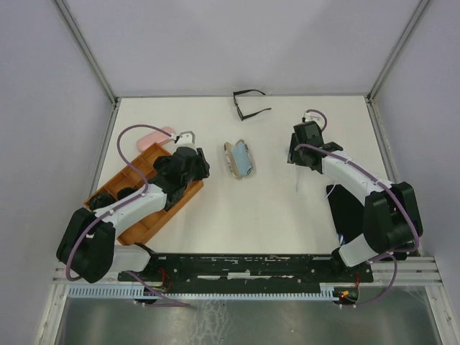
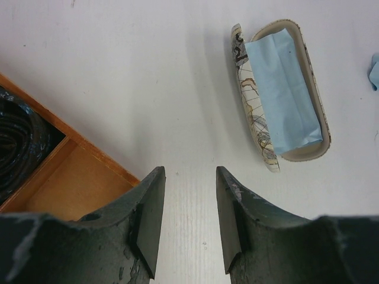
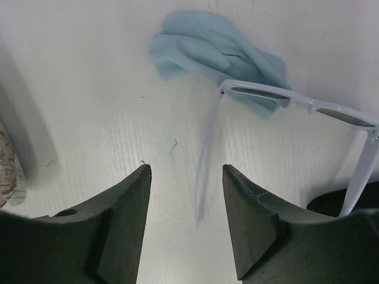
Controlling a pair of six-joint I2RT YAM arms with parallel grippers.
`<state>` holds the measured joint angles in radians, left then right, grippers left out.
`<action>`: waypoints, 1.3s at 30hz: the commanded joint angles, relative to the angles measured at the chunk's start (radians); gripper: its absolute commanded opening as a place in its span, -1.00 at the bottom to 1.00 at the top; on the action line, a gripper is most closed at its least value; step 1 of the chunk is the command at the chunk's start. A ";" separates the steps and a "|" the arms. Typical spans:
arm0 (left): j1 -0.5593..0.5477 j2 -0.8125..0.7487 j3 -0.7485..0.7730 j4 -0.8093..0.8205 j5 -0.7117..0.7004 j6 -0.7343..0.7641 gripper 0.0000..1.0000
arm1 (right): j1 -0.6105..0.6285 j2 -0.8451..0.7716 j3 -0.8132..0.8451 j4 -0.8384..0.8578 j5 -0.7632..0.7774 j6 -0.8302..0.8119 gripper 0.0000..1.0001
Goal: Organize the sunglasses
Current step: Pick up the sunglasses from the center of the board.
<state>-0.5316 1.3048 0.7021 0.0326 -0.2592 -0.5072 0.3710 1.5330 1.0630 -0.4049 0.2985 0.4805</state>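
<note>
Both pincers released over the bench, no sunglasses held.

Right pincer (image 3: 186, 177) hangs low on the right side of the bench (image 1: 273, 208), jaws apart and grasping nothing. The white-framed sunglasses (image 3: 296, 99) lie just beyond it, unfolded, one slim arm running back toward the gap between the fingers, the front resting partly on a crumpled blue cloth (image 3: 207, 44). Left pincer (image 2: 189, 177) is released too, with bare bench between its fingers, poised at the far right edge of the wooden tray (image 2: 71, 183); a black item sits in one tray compartment, too dark to identify. The patterned case (image 2: 254, 112) lies open mid-bench, right of the left pincer, with a pale blue lining cloth inside. Thin black glasses (image 1: 249, 92) sit unfolded at the far edge, centre, well apart from both arms. Pink case (image 1: 159, 134) lies just beyond the tray.
</note>
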 commanded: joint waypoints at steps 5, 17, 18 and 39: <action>0.005 -0.068 0.028 -0.008 0.026 -0.036 -0.06 | -0.026 0.073 0.087 0.085 -0.060 -0.022 0.20; 0.004 -0.104 0.015 -0.034 0.013 -0.036 -0.05 | -0.026 0.061 0.093 -0.006 0.157 0.147 0.21; 0.005 -0.102 0.014 -0.034 0.013 -0.037 -0.05 | -0.027 0.054 0.075 -0.019 0.171 0.158 0.22; 0.005 -0.097 0.001 -0.023 0.034 -0.048 -0.06 | -0.046 0.210 0.078 -0.050 -0.014 0.122 -0.40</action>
<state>-0.5316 1.2274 0.7017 -0.0166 -0.2298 -0.5083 0.3309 1.7527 1.0973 -0.4603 0.2913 0.6003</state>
